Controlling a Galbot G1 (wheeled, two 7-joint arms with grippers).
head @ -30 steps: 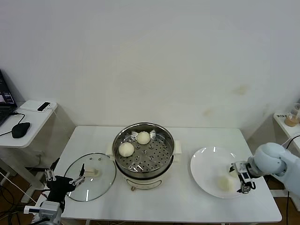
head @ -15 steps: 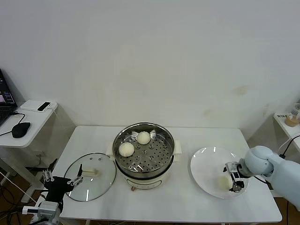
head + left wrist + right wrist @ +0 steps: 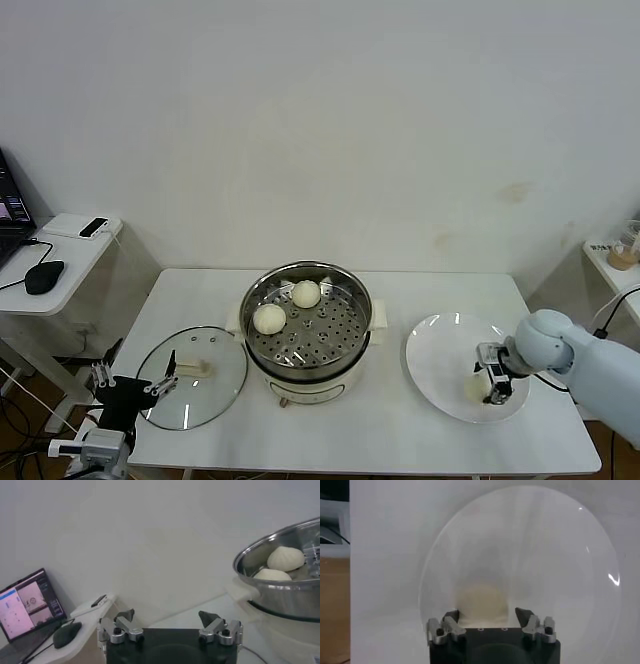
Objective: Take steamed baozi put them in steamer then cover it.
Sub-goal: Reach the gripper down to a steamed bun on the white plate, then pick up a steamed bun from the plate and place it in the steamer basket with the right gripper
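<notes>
Right pincer [image 3: 487, 383] spread wide around bun [image 3: 474, 387] on plate [image 3: 440, 350]. Two buns sat in steamer [image 3: 306, 316]. Soft bun could be squashed or rolled away. Left pincer [image 3: 135, 379] released, parked near lid [image 3: 190, 375].

Right arm [image 3: 565, 350]: glossy white rounded shell. Both grippers [image 3: 170, 625] [image 3: 490, 622]: black body, 2 silver finger mounts with black screws and dark tips.

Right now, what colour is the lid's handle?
Cream-white, seen best from the head view: handle on the glass lid.
</notes>
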